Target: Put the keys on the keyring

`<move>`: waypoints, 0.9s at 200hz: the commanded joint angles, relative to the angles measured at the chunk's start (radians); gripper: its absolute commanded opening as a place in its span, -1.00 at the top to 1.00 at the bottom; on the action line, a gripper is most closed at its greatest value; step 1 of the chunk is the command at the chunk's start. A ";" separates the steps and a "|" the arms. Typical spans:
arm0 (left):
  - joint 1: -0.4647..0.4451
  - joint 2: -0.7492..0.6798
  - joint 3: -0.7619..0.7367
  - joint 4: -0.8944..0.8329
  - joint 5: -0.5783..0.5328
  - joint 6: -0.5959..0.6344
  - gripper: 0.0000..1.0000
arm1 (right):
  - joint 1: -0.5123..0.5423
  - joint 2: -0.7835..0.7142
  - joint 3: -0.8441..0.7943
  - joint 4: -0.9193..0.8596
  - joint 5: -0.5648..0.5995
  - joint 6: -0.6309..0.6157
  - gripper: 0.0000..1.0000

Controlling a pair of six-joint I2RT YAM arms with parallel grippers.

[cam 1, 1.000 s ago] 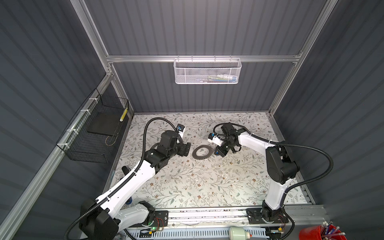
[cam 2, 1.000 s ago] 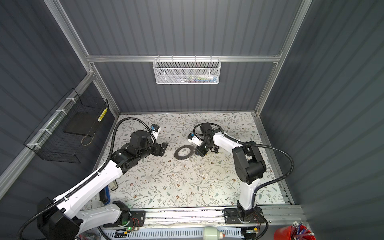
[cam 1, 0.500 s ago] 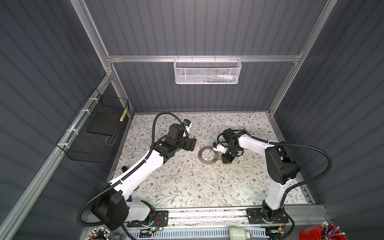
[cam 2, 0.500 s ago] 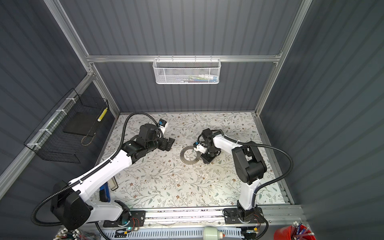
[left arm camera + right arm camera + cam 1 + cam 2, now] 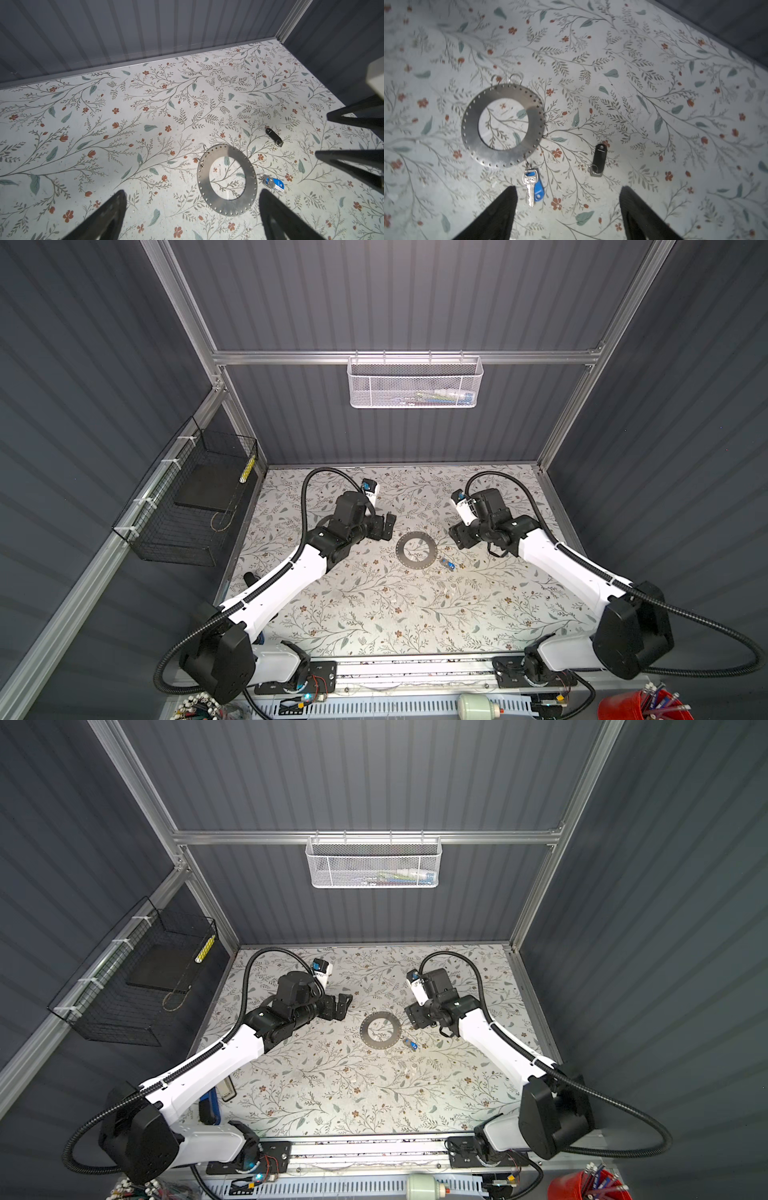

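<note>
One big flowery table [image 5: 374,614] holds everything. Two white and black arms come in over it, the left arm [image 5: 291,580] and the right arm [image 5: 561,564], and they meet near the metal ring plate [image 5: 400,549] that lies flat in the middle. In both top views the left gripper [image 5: 384,526] hangs near the plate on the left arm's side, not touching it. Its fingers [image 5: 116,207] are spread very wide and have nothing in them. The right gripper [image 5: 459,537] hangs near the plate on the other side, also apart from it. Its fingers [image 5: 504,207] are wide open too and hold nothing. The plate [image 5: 471,128] is grey and round, with a big hole in the middle and tiny holes all around its edge. A black tag [image 5: 600,159] lies on the table near the plate but apart from it, with a little grey metal bit at one end that is too small to make out. The silver key [image 5: 530,187] lies just beside the plate's edge, hooked to it by a small wire ring [image 5: 525,160]. A blue tag [image 5: 538,190] lies under the key, touching it. More small wire rings [image 5: 516,78] stick out from the far edge of the plate.
</note>
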 commanded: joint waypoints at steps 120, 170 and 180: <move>0.001 0.200 -0.007 0.105 -0.296 -0.024 -1.00 | 0.041 0.174 -0.035 0.357 -0.122 0.291 -0.98; 0.010 0.275 0.066 0.058 -0.238 -0.013 -0.99 | 0.127 0.311 0.082 0.246 -0.050 0.226 -0.69; 0.014 0.285 0.076 0.055 -0.227 -0.028 -0.99 | 0.148 0.347 0.128 0.205 -0.045 0.220 -0.61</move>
